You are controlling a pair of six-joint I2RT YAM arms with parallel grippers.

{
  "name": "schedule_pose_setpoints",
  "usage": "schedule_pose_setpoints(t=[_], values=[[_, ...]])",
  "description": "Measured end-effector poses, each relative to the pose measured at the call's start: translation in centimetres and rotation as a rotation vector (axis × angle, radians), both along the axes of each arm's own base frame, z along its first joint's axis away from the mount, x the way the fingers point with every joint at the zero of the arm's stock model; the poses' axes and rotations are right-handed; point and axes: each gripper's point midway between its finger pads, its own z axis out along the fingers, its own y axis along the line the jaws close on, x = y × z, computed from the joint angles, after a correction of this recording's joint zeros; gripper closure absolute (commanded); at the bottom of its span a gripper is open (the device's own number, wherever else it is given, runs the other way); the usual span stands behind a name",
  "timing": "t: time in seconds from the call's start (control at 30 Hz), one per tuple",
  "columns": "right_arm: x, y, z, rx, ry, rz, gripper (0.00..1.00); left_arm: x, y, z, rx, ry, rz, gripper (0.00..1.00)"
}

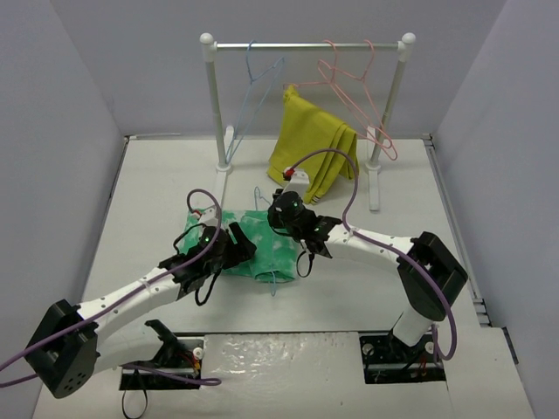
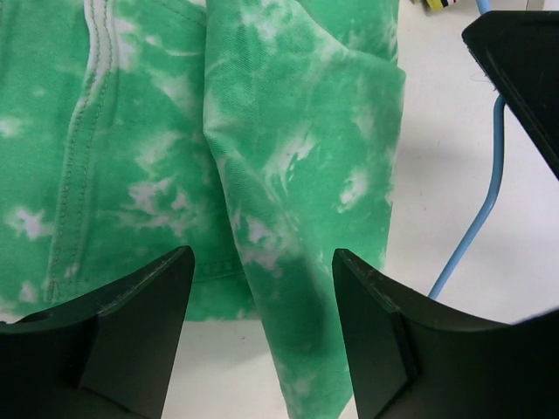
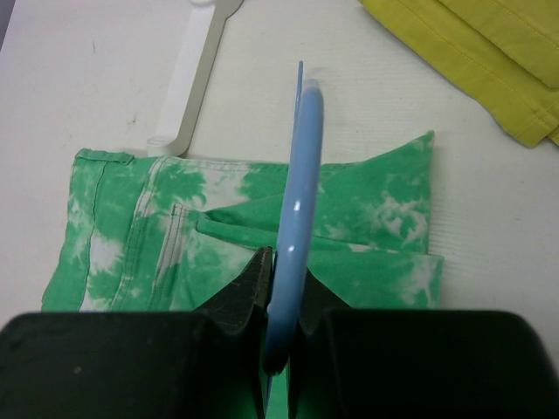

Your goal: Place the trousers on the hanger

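The trousers (image 1: 269, 247) lay flat on the white desk (image 1: 367, 288), folded into a green, white-blotched block in front of the clothes rack (image 1: 306, 45) and between my two arms. In the left wrist view, their seams and one folded edge filled most of the picture.

My right hand (image 3: 284, 272) was closed tight on the hanger (image 3: 297, 192), with the light-blue wire pinched edge-on between its fingers and running out over the cloth. From above, the hanger's hook end showed just past the far edge of the trousers and another piece of wire at their near edge. How much of the wire lay under the cloth I could not tell.

My left hand (image 2: 262, 262) was over the left part of the trousers, its jaws standing well apart with nothing between them but the cloth below. A stretch of the blue wire showed on the bare desk to its right.

A mustard-yellow garment (image 1: 313, 148) was draped behind, with pink hangers (image 1: 358, 83) and a second blue hanger (image 1: 253, 83) on the rail.
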Motion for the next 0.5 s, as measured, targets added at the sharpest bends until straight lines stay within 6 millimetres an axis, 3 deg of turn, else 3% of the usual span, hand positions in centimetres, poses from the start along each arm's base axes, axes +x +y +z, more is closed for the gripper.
schedule_pose_setpoints(t=[0.27, 0.5], values=[[-0.1, -0.1, -0.4, 0.0, 0.0, 0.0, 1.0, -0.2, -1.5, -1.0, -0.05, 0.06, -0.033, 0.42], [-0.1, -0.1, -0.3, 0.003, -0.003, 0.0, 1.0, -0.8, -1.4, -1.8, -0.052, 0.12, -0.018, 0.51]])
